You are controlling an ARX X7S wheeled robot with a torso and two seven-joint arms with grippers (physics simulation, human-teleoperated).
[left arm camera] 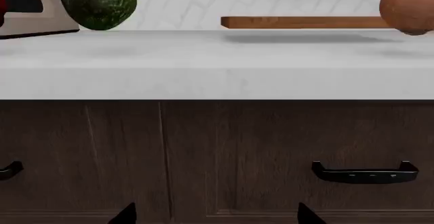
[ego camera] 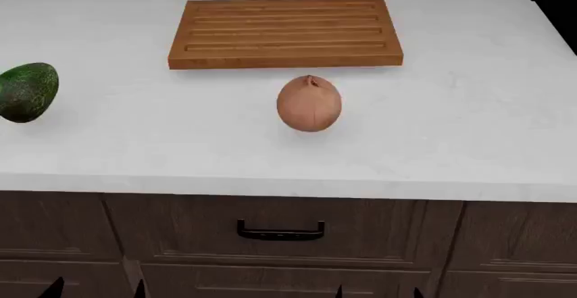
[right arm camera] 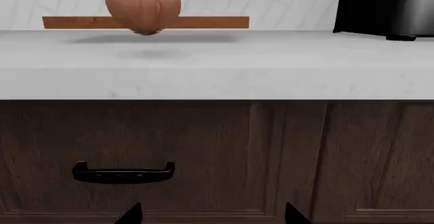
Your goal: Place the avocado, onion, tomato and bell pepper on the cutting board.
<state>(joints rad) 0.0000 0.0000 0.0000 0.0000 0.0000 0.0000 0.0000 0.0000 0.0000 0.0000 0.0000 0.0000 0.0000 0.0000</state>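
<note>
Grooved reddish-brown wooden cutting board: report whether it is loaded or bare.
Bare. The grooved reddish-brown wooden cutting board carries nothing; the pale tan onion sits on the white counter before it.

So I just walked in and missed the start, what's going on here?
Nothing is being handled yet. Both hands hang low in front of the dark cabinet drawers, below the counter, with only their fingertips showing at the bottom of the views. The board lies bare on the counter. The onion sits just in front of it, and the avocado is off to the left. Tomato and pepper can't be made out.
</note>
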